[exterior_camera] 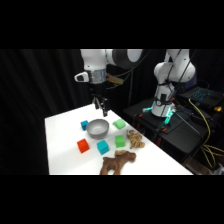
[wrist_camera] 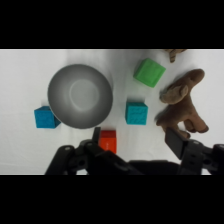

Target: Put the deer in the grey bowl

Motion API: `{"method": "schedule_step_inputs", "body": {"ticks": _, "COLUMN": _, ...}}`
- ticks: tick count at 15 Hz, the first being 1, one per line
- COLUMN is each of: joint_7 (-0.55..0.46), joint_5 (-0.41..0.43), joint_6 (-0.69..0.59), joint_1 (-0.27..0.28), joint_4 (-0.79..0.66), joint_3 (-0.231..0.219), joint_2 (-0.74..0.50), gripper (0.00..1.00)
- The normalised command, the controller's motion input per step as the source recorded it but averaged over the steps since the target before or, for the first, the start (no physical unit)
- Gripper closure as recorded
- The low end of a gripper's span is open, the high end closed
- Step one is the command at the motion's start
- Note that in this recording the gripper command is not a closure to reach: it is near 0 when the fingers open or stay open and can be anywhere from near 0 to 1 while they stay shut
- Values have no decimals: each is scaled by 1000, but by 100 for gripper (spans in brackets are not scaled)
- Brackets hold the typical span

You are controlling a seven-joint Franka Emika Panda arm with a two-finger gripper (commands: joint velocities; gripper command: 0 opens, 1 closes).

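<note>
The deer [exterior_camera: 117,162] is a dark brown toy lying near the table's front edge; in the wrist view the deer [wrist_camera: 182,102] lies at the right, legs spread. The grey bowl [exterior_camera: 98,128] stands empty mid-table, and the wrist view shows the bowl [wrist_camera: 80,96] at the left. My gripper [exterior_camera: 101,106] hangs above the table just in front of the bowl, well away from the deer. In the wrist view the gripper [wrist_camera: 135,140] is open, with nothing between its fingers.
Around the bowl lie a blue cube [exterior_camera: 84,124], a red cube [exterior_camera: 83,146], a teal cube [exterior_camera: 103,147] and two green cubes [exterior_camera: 120,141] [exterior_camera: 119,124]. A tan lumpy figure [exterior_camera: 134,139] sits right of them. A dark stand with cables [exterior_camera: 165,125] borders the table's right side.
</note>
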Motion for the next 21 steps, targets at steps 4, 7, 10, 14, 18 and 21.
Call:
{"method": "schedule_step_inputs", "body": {"ticks": 4, "joint_7": 134, "joint_5": 10, "joint_6": -15, "joint_1": 16, "joint_4": 41, "joint_3": 46, "joint_2": 11, "gripper": 0}}
{"method": "schedule_step_inputs", "body": {"ticks": 7, "joint_7": 336, "joint_5": 30, "joint_6": 14, "joint_1": 132, "joint_4": 92, "joint_3": 126, "joint_2": 35, "gripper": 0}}
{"method": "schedule_step_inputs", "body": {"ticks": 10, "joint_7": 381, "joint_5": 0, "joint_6": 62, "joint_1": 192, "joint_4": 110, "joint_3": 155, "joint_2": 58, "gripper": 0}}
{"method": "schedule_step_inputs", "body": {"ticks": 14, "joint_7": 298, "joint_5": -94, "joint_6": 184, "joint_1": 170, "joint_4": 99, "joint_3": 113, "joint_2": 144, "gripper": 0}}
{"method": "schedule_step_inputs", "body": {"ticks": 18, "joint_7": 138, "joint_5": -162, "joint_6": 348, "joint_1": 91, "joint_4": 105, "joint_3": 17, "joint_2": 317, "gripper": 0}}
{"method": "schedule_step_inputs", "body": {"ticks": 21, "joint_7": -3, "joint_5": -64, "joint_6": 360, "joint_1": 53, "joint_4": 84, "joint_3": -27, "joint_2": 339, "gripper": 0}}
